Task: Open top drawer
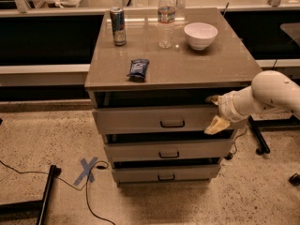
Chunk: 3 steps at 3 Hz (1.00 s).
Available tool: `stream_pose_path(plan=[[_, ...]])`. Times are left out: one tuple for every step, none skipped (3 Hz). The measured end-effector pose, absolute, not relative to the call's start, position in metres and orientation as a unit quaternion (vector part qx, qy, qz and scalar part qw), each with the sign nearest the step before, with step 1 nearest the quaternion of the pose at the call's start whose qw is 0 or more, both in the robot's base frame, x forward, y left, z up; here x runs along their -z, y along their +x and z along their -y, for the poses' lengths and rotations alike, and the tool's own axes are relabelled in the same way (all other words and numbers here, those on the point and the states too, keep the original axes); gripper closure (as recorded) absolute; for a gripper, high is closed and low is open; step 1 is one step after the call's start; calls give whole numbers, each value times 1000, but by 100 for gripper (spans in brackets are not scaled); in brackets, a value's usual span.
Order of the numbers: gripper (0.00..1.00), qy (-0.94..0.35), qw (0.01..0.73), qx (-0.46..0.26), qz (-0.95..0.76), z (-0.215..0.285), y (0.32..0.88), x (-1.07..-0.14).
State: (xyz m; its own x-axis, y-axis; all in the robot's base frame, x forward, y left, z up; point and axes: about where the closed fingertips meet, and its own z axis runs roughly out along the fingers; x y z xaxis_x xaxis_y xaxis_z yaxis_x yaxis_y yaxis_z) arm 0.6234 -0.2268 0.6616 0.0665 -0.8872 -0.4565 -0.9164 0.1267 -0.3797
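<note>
The top drawer (140, 119) is the tallest grey-beige front under the cabinet top, with a small black loop handle (172, 123) at its centre. Its front stands slightly out from the cabinet, with a dark gap above it. My gripper (214, 112) is at the drawer's right end, to the right of the handle and apart from it. One pale fingertip (213, 99) is near the drawer's top edge and the other (215, 125) lies lower over the drawer front. The white arm (272, 93) comes in from the right.
On the cabinet top (211, 62) stand a can (117, 26), a water bottle (166, 18), a white bowl (200, 35) and a dark snack packet (138, 69). Two shorter drawers (140, 151) sit below. A blue tape cross (86, 170) and cables lie on the floor at left.
</note>
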Motion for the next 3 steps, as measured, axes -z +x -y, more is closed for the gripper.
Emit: stream_pose_path(plan=[[28,-656,328,-44,-678,219,605,-674],[35,-658,316,-76,-679,212,585,-665],[34,-661,303,-97,-680,209,571,-658]])
